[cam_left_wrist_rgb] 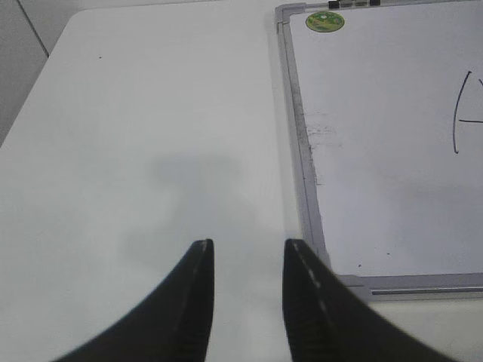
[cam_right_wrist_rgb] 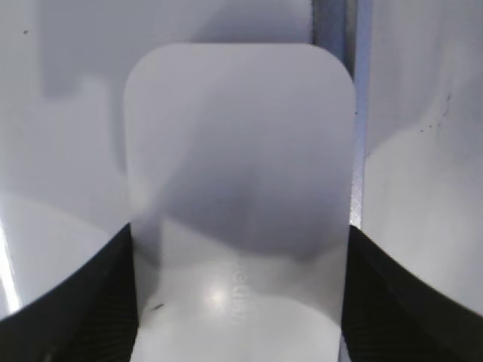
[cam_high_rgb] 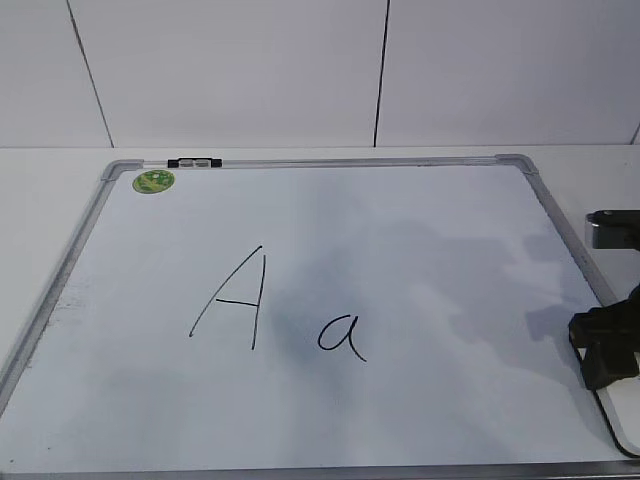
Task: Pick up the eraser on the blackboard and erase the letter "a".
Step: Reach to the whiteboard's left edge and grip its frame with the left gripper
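The white eraser (cam_right_wrist_rgb: 238,166) lies at the right edge of the blackboard (cam_high_rgb: 330,162), and its near end shows in the exterior view (cam_high_rgb: 622,425). My right gripper (cam_right_wrist_rgb: 240,302) is down over it, with both black fingers pressed against its long sides; it also shows in the exterior view (cam_high_rgb: 605,350). The small cursive letter "a" (cam_high_rgb: 341,336) is in the middle of the board, well left of the eraser. My left gripper (cam_left_wrist_rgb: 247,249) is open and empty over the bare table, left of the board's frame (cam_left_wrist_rgb: 302,151).
A tall capital "A" (cam_high_rgb: 235,298) stands left of the small "a". A round green sticker (cam_high_rgb: 153,181) and a black clip (cam_high_rgb: 195,162) sit at the board's far left corner. A white tiled wall rises behind the table.
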Robot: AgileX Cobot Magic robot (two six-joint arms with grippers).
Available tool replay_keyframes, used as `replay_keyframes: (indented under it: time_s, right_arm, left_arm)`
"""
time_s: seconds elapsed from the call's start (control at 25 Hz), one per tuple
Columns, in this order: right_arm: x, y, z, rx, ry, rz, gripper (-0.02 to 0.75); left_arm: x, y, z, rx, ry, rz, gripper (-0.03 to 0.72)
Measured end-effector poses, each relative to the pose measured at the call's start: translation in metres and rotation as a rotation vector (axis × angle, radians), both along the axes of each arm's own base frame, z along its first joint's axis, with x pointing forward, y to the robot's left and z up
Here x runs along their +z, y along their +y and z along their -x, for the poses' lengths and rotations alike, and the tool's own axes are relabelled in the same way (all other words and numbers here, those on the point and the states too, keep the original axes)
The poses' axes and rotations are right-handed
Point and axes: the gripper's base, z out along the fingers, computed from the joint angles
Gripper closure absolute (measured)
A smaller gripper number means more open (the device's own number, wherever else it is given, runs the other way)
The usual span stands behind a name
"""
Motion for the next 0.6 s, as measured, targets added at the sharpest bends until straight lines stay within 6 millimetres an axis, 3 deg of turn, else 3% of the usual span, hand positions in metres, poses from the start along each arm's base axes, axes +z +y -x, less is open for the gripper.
replay_keyframes:
  time_s: [0.28, 0.6]
  right_arm:
    - [0.009, 0.000, -0.003, -0.024, 0.055, 0.006, 0.227]
    - [0.060, 0.000, -0.009, -0.031, -0.027, 0.001, 0.227]
  left_arm:
    - [0.000, 0.000, 0.000, 0.000, 0.000, 0.000, 0.454]
    - [0.000, 0.000, 0.000, 0.000, 0.000, 0.000, 0.454]
